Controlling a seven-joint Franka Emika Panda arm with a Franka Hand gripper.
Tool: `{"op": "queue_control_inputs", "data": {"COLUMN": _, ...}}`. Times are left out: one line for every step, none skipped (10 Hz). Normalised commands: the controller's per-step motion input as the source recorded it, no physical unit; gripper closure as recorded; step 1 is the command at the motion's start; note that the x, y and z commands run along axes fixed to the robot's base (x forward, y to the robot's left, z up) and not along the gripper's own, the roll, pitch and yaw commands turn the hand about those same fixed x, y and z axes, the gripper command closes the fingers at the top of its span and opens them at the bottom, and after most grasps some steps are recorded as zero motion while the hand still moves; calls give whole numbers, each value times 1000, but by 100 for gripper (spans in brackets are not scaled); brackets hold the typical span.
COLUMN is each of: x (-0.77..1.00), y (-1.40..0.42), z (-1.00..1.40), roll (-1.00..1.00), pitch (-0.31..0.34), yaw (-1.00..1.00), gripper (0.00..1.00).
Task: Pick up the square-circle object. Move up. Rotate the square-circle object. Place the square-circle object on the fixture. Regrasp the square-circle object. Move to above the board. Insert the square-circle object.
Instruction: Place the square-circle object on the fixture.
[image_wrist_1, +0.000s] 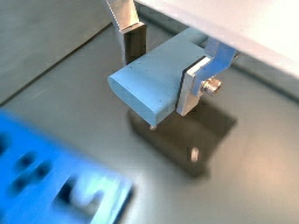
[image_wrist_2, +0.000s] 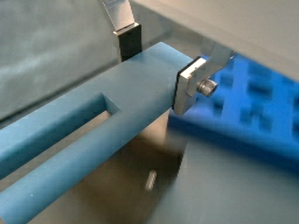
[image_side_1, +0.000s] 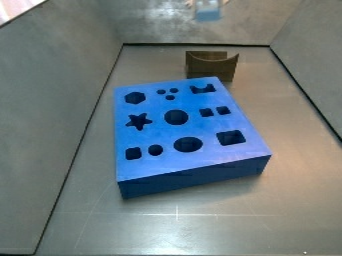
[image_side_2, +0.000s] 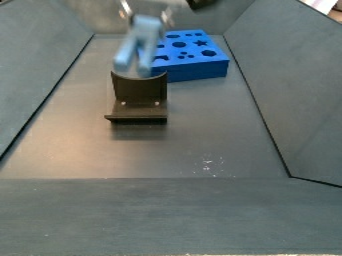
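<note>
Large bright blue slab board (image_side_1: 185, 133) with dark shape cutouts lies on the grey floor. Small dark brown notched fixture (image_side_2: 138, 100) sits beyond it. Gripper (image_wrist_1: 166, 63) jaws clamp the light grey-blue square-circle object (image_wrist_1: 158, 80) above the fixture, likely mid-rotation before placing.

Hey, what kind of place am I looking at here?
Probably a robot test cell: a bare grey walled tray holds a blue shape board and a dark fixture, with the gripper holding a grey-blue peg above it.
</note>
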Motion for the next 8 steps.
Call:
{"op": "queue_control_inputs", "data": {"x": 230, "y": -192, "z": 173, "roll": -1000, "pitch": 160, "yaw": 150, "gripper": 100}}
{"op": "queue_control_inputs", "data": {"x": 131, "y": -107, "z": 59, "roll": -1000, "pitch": 164, "yaw": 129, "gripper": 100}}
{"op": "queue_control_inputs", "data": {"x": 77, "y": -75, "z": 47, "roll": -1000, "pitch": 169, "yaw": 114, "gripper": 100}}
{"op": "queue_control_inputs", "data": {"x": 37, "y": -16, "z": 45, "roll": -1000, "pitch": 173, "yaw": 89, "gripper": 100}}
{"op": "queue_control_inputs", "data": {"x": 43, "y": 4, "z": 16, "roll": -1000, "pitch": 182, "yaw": 72, "gripper": 100}}
{"op": "queue_control_inputs", "data": {"x": 70, "y": 19, "z": -1, "roll": -1000, "pitch": 200, "yaw": 44, "gripper": 100}}
{"op": "queue_control_inputs", "data": {"x": 77, "y": 27, "z": -6, "roll": -1000, "pitch": 212, "yaw": 29, "gripper": 100}}
{"op": "queue_control_inputs", "data": {"x": 78, "y": 32, "z": -10, "roll": -1000, "pitch": 231, "yaw": -10, "gripper": 100}}
